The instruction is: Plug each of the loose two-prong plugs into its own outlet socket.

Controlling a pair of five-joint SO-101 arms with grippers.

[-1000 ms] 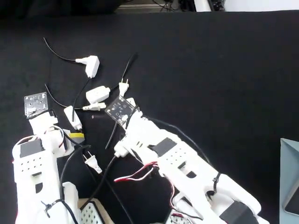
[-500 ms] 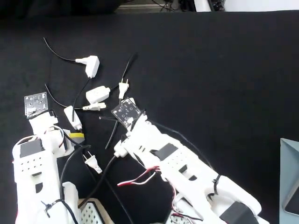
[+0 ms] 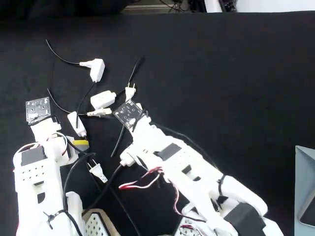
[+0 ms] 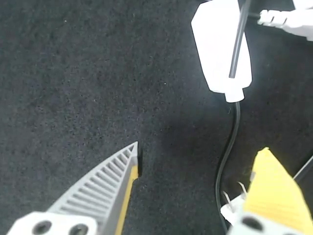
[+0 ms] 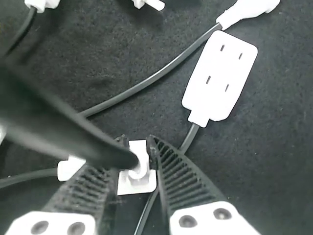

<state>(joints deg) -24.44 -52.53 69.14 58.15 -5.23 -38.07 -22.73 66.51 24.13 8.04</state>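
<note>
My right gripper (image 5: 137, 143) is shut on a small white two-prong plug (image 5: 139, 169), with its black fingers (image 5: 178, 174) on either side of it. A white outlet block (image 5: 220, 81) with slotted sockets lies just ahead on the black mat. In the high view this arm's wrist board (image 3: 127, 114) hides that grip, close to the outlet block (image 3: 102, 100) and a loose plug (image 3: 130, 91). My left gripper (image 4: 200, 147) hangs open over bare mat, near a white plug body (image 4: 222, 46) on a black cord. More loose plugs lie at the upper left (image 3: 97, 69) and lower left (image 3: 97, 170).
Black cords (image 3: 118, 140) cross the mat between the two arms, and one thick cord (image 5: 58, 127) runs close in front of the right wrist camera. The black mat (image 3: 231, 73) stretches to the right. A grey box (image 3: 306, 187) sits at the right edge.
The right arm's wrist came down slightly and shifted only a little across the mat. The left arm has stayed still.
</note>
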